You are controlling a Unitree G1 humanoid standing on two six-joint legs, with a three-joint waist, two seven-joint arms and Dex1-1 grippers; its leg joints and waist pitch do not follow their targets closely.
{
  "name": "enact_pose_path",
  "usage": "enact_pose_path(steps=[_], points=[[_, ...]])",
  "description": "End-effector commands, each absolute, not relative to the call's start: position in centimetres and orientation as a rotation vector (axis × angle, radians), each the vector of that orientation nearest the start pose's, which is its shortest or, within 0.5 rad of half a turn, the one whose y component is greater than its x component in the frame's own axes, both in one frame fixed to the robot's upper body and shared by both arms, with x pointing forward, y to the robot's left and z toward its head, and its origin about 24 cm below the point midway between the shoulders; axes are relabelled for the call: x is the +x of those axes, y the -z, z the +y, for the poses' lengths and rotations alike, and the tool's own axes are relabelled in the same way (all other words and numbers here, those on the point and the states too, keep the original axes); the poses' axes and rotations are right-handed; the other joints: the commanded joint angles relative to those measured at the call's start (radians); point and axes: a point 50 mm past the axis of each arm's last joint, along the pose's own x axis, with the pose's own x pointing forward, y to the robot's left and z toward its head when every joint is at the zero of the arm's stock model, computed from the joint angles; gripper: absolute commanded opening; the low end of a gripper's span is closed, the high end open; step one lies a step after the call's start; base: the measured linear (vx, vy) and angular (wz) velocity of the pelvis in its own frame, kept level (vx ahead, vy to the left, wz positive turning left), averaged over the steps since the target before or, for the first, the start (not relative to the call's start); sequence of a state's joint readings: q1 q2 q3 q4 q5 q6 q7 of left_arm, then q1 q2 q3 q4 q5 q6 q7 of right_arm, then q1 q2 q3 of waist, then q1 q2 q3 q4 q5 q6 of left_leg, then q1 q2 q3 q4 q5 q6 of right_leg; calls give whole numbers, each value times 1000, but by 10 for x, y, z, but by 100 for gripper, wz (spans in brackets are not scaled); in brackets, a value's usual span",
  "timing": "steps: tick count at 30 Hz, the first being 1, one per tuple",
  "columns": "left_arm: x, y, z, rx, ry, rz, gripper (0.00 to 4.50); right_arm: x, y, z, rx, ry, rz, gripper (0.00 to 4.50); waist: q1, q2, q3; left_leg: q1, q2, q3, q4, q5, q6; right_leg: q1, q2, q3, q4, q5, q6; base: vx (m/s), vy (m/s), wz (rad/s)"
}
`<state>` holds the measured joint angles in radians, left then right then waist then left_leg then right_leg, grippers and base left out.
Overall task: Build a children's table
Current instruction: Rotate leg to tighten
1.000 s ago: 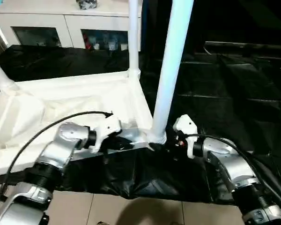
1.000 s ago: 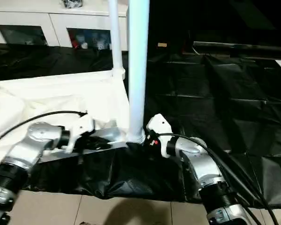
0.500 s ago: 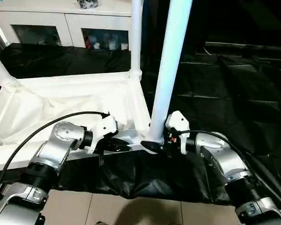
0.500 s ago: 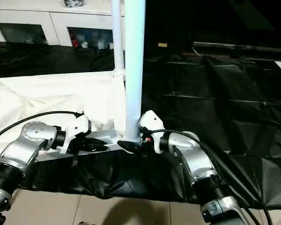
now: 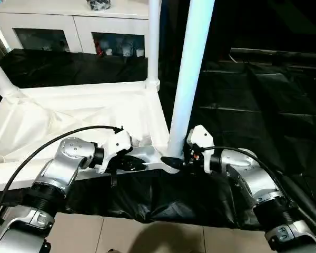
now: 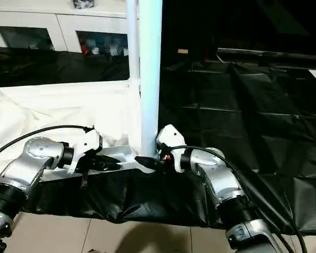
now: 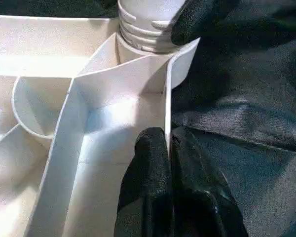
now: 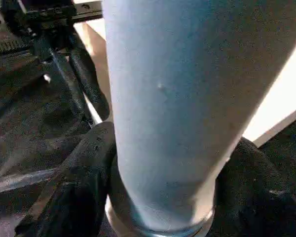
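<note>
The children's table lies upside down, its white top with the ribbed underside facing up on black sheeting. Legs stand in the corner sockets: a thick near-right leg, a far one and one at the far left. My left gripper is shut on the thin rim wall of the top, just beside the near-right socket. My right gripper is at the base of the near-right leg, with one black finger pressed against each side of it.
Black plastic sheeting covers the floor under and to the right of the table. A white cabinet with glass doors stands behind. Pale floor tiles show at the near edge. A black cable arcs over my left forearm.
My right gripper has moved left to the base of the near-right leg and its fingers have closed in around it. The left gripper has kept its hold on the rim.
</note>
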<state>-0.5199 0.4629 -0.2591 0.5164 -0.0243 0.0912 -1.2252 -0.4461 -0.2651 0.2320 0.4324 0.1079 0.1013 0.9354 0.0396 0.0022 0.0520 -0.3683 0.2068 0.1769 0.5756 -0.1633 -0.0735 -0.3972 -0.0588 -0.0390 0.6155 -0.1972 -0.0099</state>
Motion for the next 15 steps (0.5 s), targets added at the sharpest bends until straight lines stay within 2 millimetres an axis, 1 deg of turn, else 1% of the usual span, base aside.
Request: enact_pose_path(steps=[1, 3, 4, 5, 6, 7, 8, 9, 10, 11, 12, 13, 14, 15], points=[[314, -52, 162, 395, 1192, 448, 0, 303, -43, -103, -201, -1136, 251, 263, 6, -1, -61, 13, 18, -2, -57, -234, 15, 47, -65, 38, -74, -169, -227, 0, 0, 0], [321, -54, 149, 352, 1121, 406, 0, 305, -35, -100, -198, -1018, 253, 262, 5, -2, -58, 15, 19, -4, -60, -262, -1, 42, -66, 38, -80, -238, -209, 0, 0, 0], [322, -54, 147, 344, 1111, 401, 0, 305, -33, -99, -198, -993, 255, 262, 3, -4, -58, 15, 20, -3, -61, -263, -5, 42, -66, 39, -80, -246, -206, 0, 0, 0], [324, -54, 142, 340, 1093, 396, 0, 306, -31, -98, -193, -946, 261, 262, 4, -3, -58, 15, 18, -4, -60, -263, -7, 41, -66, 38, -81, -254, -201, 0, 0, 0], [328, -54, 134, 335, 1065, 389, 0, 308, -26, -94, -175, -856, 274, 262, 4, -6, -58, 15, 18, -4, -61, -264, -9, 40, -66, 39, -82, -270, -194, 0, 0, 0], [328, -54, 134, 335, 1065, 389, 0, 308, -26, -94, -175, -856, 274, 262, 3, -6, -58, 16, 16, -3, -61, -266, -13, 37, -65, 40, -84, -280, -186, 0, 0, 0], [330, -53, 126, 325, 1048, 384, 0, 310, -23, -90, -151, -786, 286, 262, 3, -6, -59, 16, 16, -4, -61, -268, -13, 38, -66, 40, -85, -284, -183, 0, 0, 0], [334, -53, 115, 317, 1012, 374, 0, 314, -19, -83, -108, -678, 301, 262, 2, 1, -59, 14, 16, -4, -61, -254, -17, 37, -66, 41, -83, -265, -183, 0, 0, 0], [336, -53, 109, 312, 990, 368, 0, 316, -18, -78, -80, -610, 314, 262, 1, -3, -60, 15, 14, -6, -62, -259, -23, 38, -65, 39, -84, -269, -179, 0, 0, 0], [339, -54, 101, 306, 962, 358, 0, 318, -17, -72, -60, -552, 324, 262, -2, 0, -59, 16, 13, -5, -62, -263, -28, 34, -65, 40, -85, -272, -180, 0, 0, 0], [341, -54, 93, 300, 945, 346, 0, 321, -17, -63, -50, -503, 331, 262, -2, 0, -59, 16, 13, -7, -63, -267, -31, 36, -65, 39, -86, -281, -178, 0, 0, 0], [340, -54, 91, 300, 948, 344, 0, 321, -18, -62, -51, -503, 328, 262, -1, 4, -60, 17, 12, -7, -63, -271, -31, 36, -66, 39, -87, -283, -175, 0, 0, 0], [339, -55, 85, 297, 966, 333, 0, 323, -21, -54, -58, -516, 308, 262, -1, 1, -63, 15, 13, -7, -61, -264, -27, 38, -66, 40, -86, -258, -176, 0, 0, 0], [339, -55, 82, 297, 971, 329, 0, 323, -23, -51, -61, -524, 297, 262, 1, 3, -64, 13, 12, -6, -60, -251, -15, 42, -65, 39, -84, -217, -175, 0, 0, 0]])
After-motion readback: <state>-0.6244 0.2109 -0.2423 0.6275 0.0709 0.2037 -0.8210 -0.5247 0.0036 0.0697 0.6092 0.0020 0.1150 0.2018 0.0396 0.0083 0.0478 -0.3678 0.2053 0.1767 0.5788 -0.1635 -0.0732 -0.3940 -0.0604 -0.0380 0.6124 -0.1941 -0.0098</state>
